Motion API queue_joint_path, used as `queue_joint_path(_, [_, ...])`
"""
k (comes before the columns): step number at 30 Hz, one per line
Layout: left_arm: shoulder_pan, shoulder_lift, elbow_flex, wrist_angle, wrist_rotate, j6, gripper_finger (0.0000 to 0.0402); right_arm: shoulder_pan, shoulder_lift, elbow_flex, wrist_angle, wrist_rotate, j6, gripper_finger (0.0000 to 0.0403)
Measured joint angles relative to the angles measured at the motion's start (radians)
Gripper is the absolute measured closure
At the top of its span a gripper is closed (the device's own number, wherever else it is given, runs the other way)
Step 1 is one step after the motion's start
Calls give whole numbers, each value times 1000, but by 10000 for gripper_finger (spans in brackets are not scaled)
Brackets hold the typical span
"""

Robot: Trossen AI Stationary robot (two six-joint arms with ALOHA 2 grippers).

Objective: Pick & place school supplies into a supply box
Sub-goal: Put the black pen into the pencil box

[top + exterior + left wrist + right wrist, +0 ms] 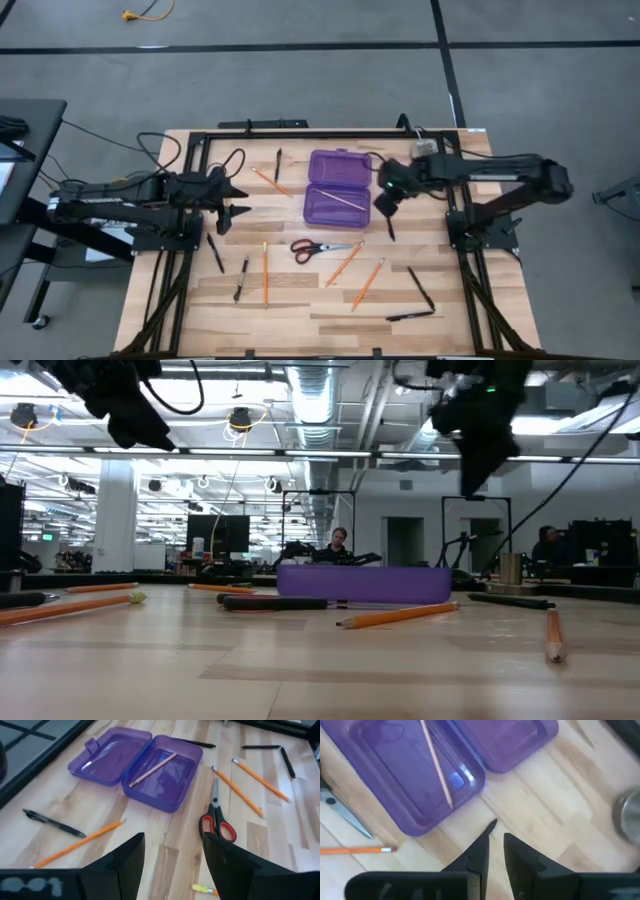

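We find no readable text, labels, brands or nos. anywhere. Only near-candidate: pale blurred marks on the dark body of the left gripper (172, 865) in the left wrist view, too smeared to read. A small green sign (47, 536) in the room's bkgd, low view, also illegible.

Looking straight down from overhead; level across the surface (320, 670) from its edge; close from both wrists, sharing the purple supply box (337, 189).
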Motion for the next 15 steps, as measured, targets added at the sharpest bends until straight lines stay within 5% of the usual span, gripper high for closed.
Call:
queue_joint_path(8, [-28, -49, -56, 43, -1, -23, 211, 98, -144, -232, 67, 27, 231, 351])
queue_joint_path(15, [-29, -45, -56, 64, 0, -21, 211, 104, -82, -324, 222, 23, 271, 337])
